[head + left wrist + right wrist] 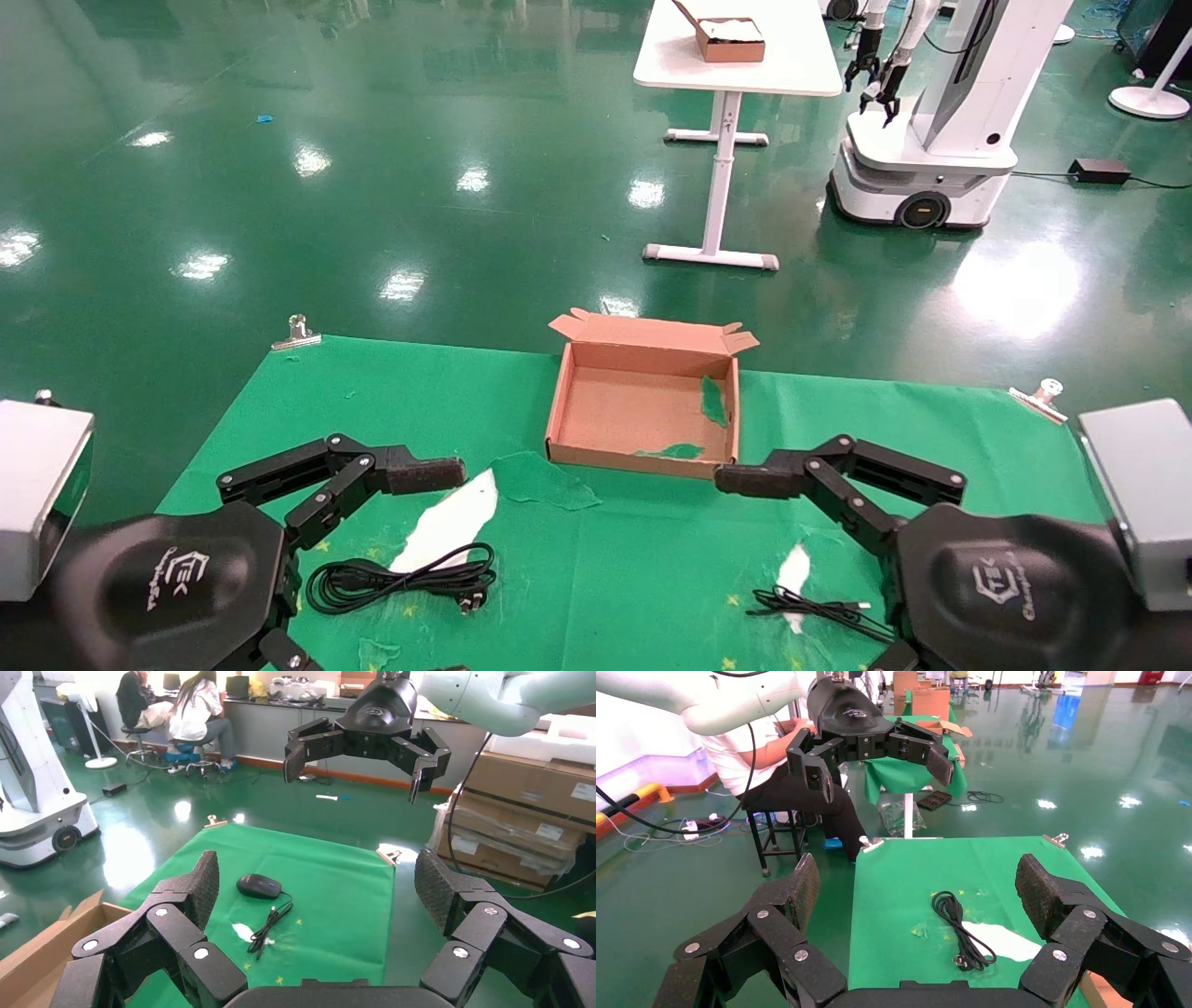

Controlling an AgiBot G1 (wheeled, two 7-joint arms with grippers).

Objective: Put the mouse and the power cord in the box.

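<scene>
Now: left hand [424, 559] released above worktop [652, 578] | right hand [745, 568] released | power cord [400, 580], mouse [258, 886] outside empty box [643, 447]

The box [643, 410] sits open-topped at 12 o'clock on the table [391, 391], nothing over its mouth; its short walls and raised rear flap are the only barriers. Both hands, left hand [372, 559] and right hand [792, 568], hang spread wide above the table. Open cloth surrounds the power cord [400, 578] at 7 o'clock and the mouse [258, 886] at 5 o'clock.
</scene>
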